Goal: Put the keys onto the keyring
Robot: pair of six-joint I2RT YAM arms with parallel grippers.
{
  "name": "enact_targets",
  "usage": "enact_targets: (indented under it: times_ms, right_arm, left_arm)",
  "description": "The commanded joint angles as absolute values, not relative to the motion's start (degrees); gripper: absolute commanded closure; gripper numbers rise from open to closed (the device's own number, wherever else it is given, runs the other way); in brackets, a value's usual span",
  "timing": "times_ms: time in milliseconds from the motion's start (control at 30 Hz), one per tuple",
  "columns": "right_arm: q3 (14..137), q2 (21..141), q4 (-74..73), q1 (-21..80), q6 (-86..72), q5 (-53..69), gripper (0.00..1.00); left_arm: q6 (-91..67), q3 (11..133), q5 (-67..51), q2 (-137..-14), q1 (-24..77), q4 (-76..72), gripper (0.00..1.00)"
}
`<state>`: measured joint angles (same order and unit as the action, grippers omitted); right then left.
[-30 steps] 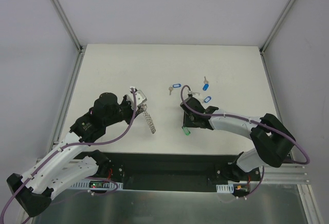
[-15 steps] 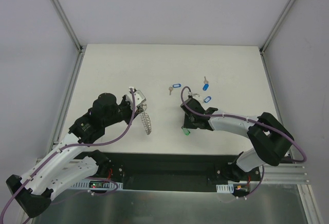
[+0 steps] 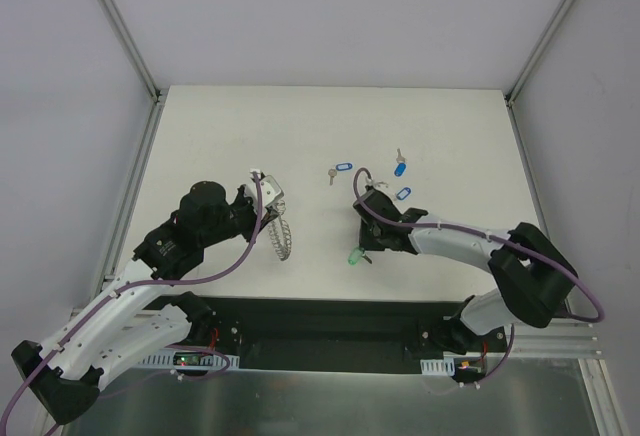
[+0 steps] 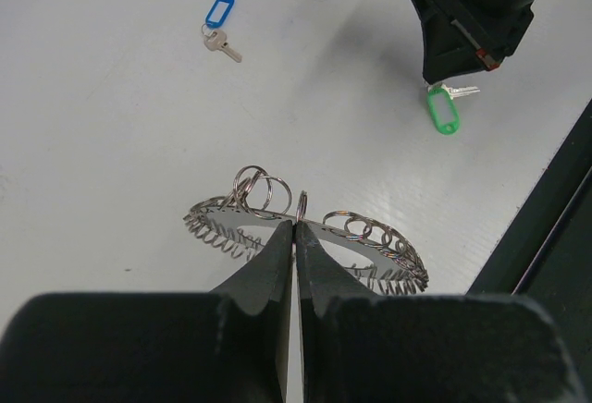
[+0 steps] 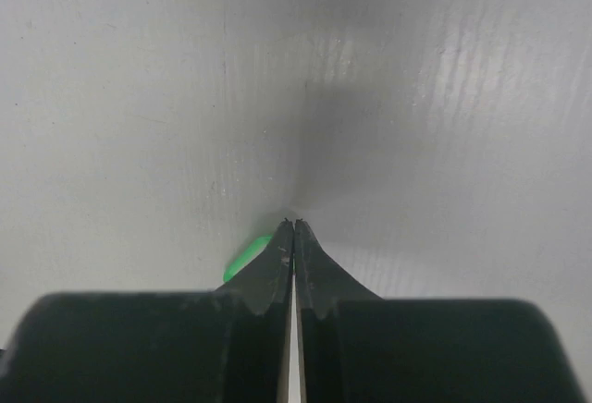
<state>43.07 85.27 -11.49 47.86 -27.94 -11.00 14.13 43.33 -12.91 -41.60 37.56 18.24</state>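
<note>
Left gripper [image 4: 294, 227] clamped on keyring [image 4: 370, 246]; right gripper [image 5: 294, 227] closed, tips together beside green-tagged key [image 4: 443, 110] on bench [image 4: 92, 144].

The large grey metal keyring [image 3: 281, 237] was left of centre above the white table [image 3: 450, 126]. The green-tagged silver key [image 3: 353, 256] lay to its right, with three blue-tagged silver keys [image 3: 341, 169] farther back.

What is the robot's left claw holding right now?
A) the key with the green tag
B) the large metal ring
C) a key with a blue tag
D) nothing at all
B: the left wrist view shows the left claw pinched shut on the rim of the keyring.
</note>
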Motion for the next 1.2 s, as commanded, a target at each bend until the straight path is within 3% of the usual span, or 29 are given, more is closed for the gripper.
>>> enact_targets:
  times_ms: [0,200,567,867,1167]
  right_arm:
    - [46.8,80.4,-18.6,45.8,-23.3,-14.4,0.99]
    - [49.6,74.7,-24.9,41.0,-17.5,-18.3,0.99]
    - [44.0,65.7,-28.2,33.0,-15.6,-18.9,0.99]
    - [33.8,67.7,-18.9,34.5,-25.4,-12.0,0.99]
    - [34.7,72.5,-17.0,44.1,-33.3,-14.4,0.99]
  left_arm:
    - [13.3,43.4,-13.1,-41.1,38.1,14.8,1.0]
    - [13.3,43.3,-12.7,-41.0,38.2,14.7,1.0]
    - [13.3,43.4,-12.9,-41.0,38.2,14.8,1.0]
    - [13.3,43.4,-12.9,-41.1,38.2,14.8,1.0]
    - [13.2,43.4,-12.9,-41.0,38.1,14.8,1.0]
